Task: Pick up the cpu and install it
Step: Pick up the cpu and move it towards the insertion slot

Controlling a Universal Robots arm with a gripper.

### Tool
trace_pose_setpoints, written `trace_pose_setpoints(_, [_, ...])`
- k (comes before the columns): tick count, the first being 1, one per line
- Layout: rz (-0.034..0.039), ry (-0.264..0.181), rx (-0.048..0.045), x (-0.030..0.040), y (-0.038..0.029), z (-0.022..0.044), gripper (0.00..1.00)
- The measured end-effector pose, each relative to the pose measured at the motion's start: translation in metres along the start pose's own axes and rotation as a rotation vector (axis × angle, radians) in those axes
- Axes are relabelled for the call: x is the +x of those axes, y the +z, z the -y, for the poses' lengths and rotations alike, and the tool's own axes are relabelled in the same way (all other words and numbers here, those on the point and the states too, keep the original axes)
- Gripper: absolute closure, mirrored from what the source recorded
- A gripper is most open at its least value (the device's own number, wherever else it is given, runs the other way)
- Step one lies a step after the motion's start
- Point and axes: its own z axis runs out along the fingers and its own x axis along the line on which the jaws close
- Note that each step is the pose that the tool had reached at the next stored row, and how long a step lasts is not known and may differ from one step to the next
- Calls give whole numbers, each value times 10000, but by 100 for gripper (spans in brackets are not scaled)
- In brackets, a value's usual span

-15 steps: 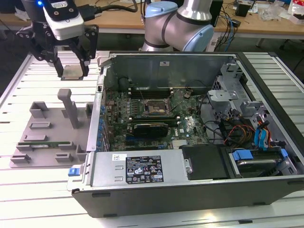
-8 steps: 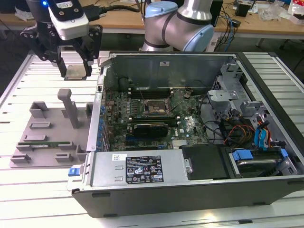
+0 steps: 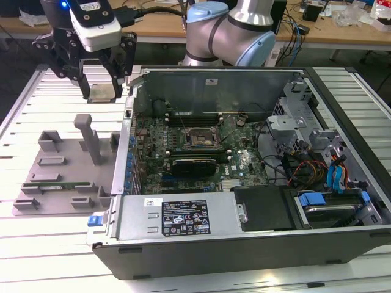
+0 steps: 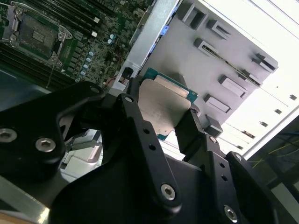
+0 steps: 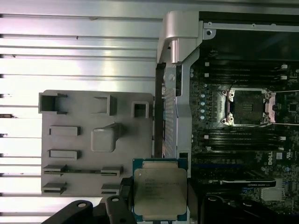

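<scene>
My black two-fingered gripper (image 3: 102,86) is pinched on the cpu (image 3: 104,93), a small flat square chip with a silvery-grey metal top and a pale green edge. One finger presses on each of two opposite sides, and the metal face shows between them in both wrist views (image 4: 163,109) (image 5: 160,191). I hold the chip in the air, clear of every surface. In the exterior view it hangs towards the exterior view's left of the open dark-grey desktop computer case (image 3: 244,247), near the case's upper left corner. It is above the white slatted metal table (image 3: 36,244) and higher than the flat grey plastic fixture tray (image 3: 61,174). That tray lies on the table just beside the case's side wall, with a grey upright post (image 3: 91,137) rising from it and a long narrow green memory stick (image 3: 58,181) lying in one of its slots. In the first wrist view the chip sits over the strip where the tray's edge meets the case wall. Inside the case lies the green motherboard (image 3: 238,162), and on it the square silvery metal socket frame with a dark centre (image 3: 198,137), well apart from the chip, its centre uncovered in both wrist views (image 4: 39,30) (image 5: 247,107).
</scene>
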Motion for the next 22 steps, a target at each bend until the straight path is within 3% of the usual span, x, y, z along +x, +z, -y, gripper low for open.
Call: trace_pose_setpoints(22, [0,0,0,-155,7,3,45])
